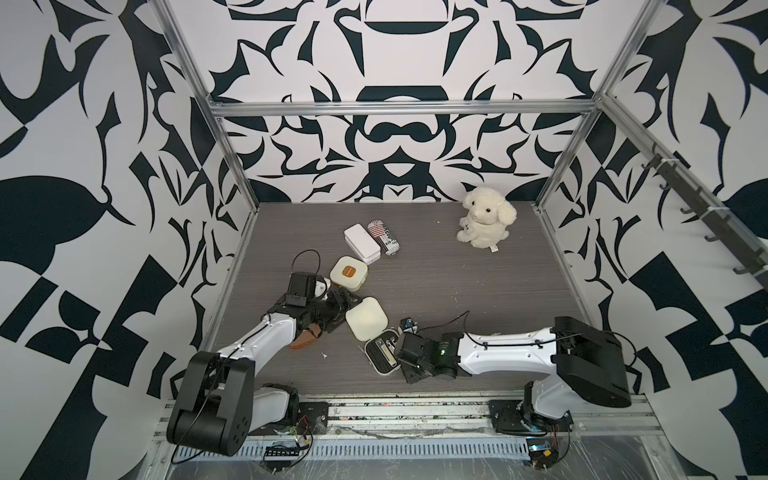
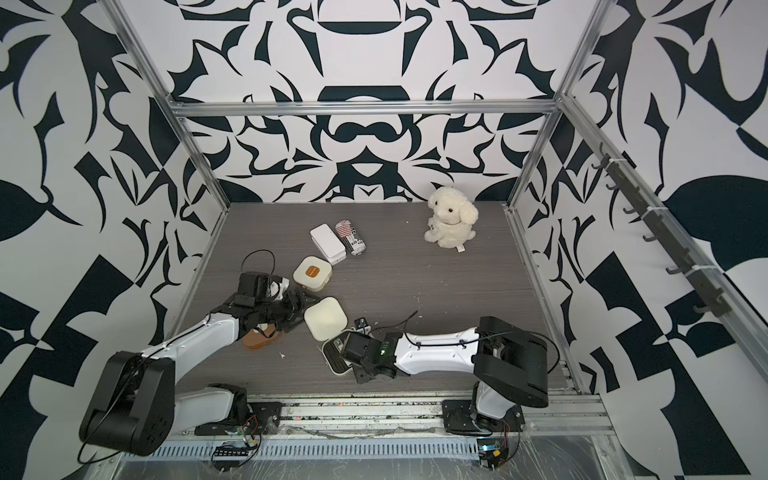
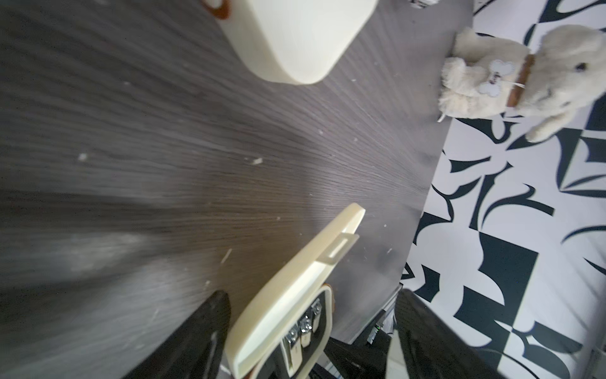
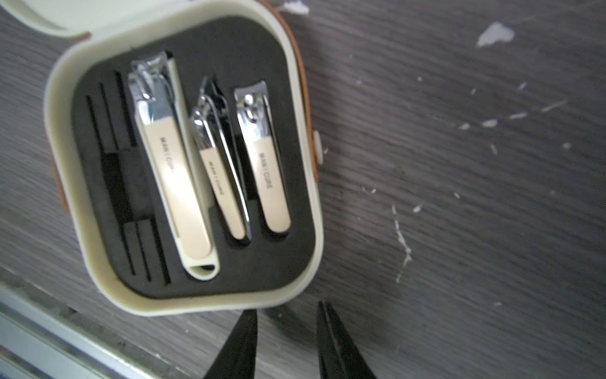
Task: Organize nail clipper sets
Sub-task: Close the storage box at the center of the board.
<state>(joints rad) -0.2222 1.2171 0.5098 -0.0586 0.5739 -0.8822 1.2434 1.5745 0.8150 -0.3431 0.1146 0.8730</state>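
Observation:
One cream case lies open near the front. Its raised lid (image 1: pixel 366 319) tips back from a black slotted base (image 1: pixel 380 353). Three metal clippers (image 4: pixel 210 157) lie in the base's slots. My left gripper (image 3: pixel 313 295) is open and straddles the lid (image 3: pixel 295 272); one side shows a clear gap. Just off the base rim (image 4: pixel 183 306), my right gripper (image 4: pixel 287 308) is open with only bare table between its fingers. A closed cream case (image 1: pixel 348 272) with a tan patch sits behind the left arm. The tan-brown case (image 1: pixel 305 340) lies partly hidden under that arm.
A plain white box (image 1: pixel 361 243) and a striped can (image 1: pixel 384 237) lie side by side toward the back. A white plush dog (image 1: pixel 486 218) sits at the back right. Metal frame posts line both sides, and a metal rail (image 1: pixel 415 411) runs along the front edge.

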